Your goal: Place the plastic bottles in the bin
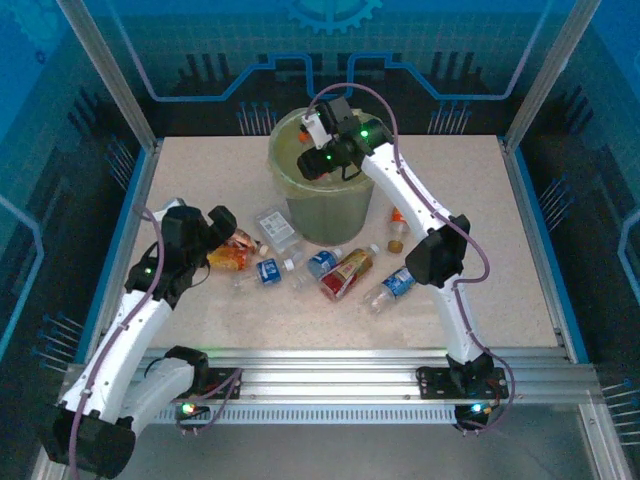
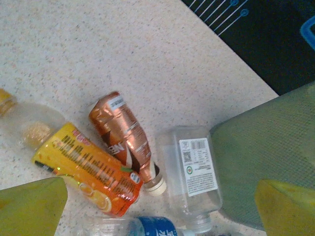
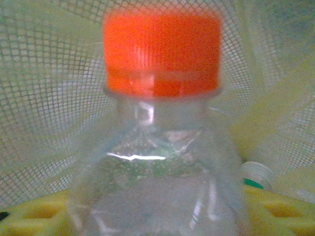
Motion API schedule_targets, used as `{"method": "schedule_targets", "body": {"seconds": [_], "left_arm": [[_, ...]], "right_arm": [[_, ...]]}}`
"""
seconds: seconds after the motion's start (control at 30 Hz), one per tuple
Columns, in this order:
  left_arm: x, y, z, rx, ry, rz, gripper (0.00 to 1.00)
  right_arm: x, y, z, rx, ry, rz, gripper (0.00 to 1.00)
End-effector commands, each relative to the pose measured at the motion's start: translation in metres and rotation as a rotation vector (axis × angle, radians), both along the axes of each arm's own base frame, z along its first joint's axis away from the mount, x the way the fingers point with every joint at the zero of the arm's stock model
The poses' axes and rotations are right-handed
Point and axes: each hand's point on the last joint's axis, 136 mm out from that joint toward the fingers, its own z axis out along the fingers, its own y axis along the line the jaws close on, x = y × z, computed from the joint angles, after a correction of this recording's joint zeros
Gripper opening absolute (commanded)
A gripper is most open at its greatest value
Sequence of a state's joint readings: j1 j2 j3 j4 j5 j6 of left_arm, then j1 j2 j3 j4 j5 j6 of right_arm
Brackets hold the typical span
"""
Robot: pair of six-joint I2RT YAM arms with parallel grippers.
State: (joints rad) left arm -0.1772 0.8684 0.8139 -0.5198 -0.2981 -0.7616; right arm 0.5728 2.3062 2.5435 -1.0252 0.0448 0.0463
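Note:
The olive-green bin (image 1: 322,205) stands at the table's back middle. Over its mouth my right gripper (image 1: 318,142) is letting go of a clear plastic bottle (image 3: 160,162) with an orange cap (image 3: 162,53), which hangs inside the bag's netted lining. A white-capped bottle (image 3: 257,176) lies below it. My left gripper (image 1: 222,228) hovers open above bottles left of the bin. Between its yellow fingers (image 2: 30,207) lie an orange-labelled bottle (image 2: 83,164), a copper-brown bottle (image 2: 125,135), a clear bottle with a white label (image 2: 196,174) and a blue-labelled bottle (image 2: 155,227).
More bottles lie in front of the bin: a blue-labelled one (image 1: 322,262), a red one (image 1: 347,272) and another blue one (image 1: 392,285). A small orange bottle (image 1: 397,232) lies to the bin's right. The bin wall (image 2: 266,142) is close to my left gripper's right finger.

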Motion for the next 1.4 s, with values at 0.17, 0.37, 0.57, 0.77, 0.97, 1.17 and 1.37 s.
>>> {"method": "schedule_targets", "body": {"seconds": [0.17,0.37,0.57,0.77,0.97,1.17,1.37], "left_arm": [[-0.024,0.011,-0.037,-0.039,0.105,0.074,0.99],[-0.031,0.016,-0.048,-0.090,0.098,0.117,0.99],[-0.031,0.021,-0.059,-0.198,0.081,0.168,0.99],[-0.029,0.030,-0.096,-0.389,0.115,0.265,0.99],[-0.021,0.036,-0.121,-0.501,0.131,0.304,0.99],[-0.009,0.043,-0.123,-0.506,0.119,0.311,0.99],[0.004,0.052,-0.127,-0.497,0.140,0.328,0.99]], "right_arm": [[0.003,-0.009,0.012,0.000,-0.021,-0.009,0.87],[-0.002,-0.010,0.062,0.061,-0.112,0.001,1.00],[-0.014,-0.022,0.107,0.101,-0.184,-0.020,1.00],[-0.030,-0.053,0.128,0.093,-0.198,-0.151,1.00],[-0.056,-0.086,0.127,0.098,-0.177,-0.261,1.00],[-0.081,-0.108,0.118,0.113,-0.171,-0.321,1.00],[-0.098,-0.127,0.109,0.123,-0.161,-0.394,1.00]]}}
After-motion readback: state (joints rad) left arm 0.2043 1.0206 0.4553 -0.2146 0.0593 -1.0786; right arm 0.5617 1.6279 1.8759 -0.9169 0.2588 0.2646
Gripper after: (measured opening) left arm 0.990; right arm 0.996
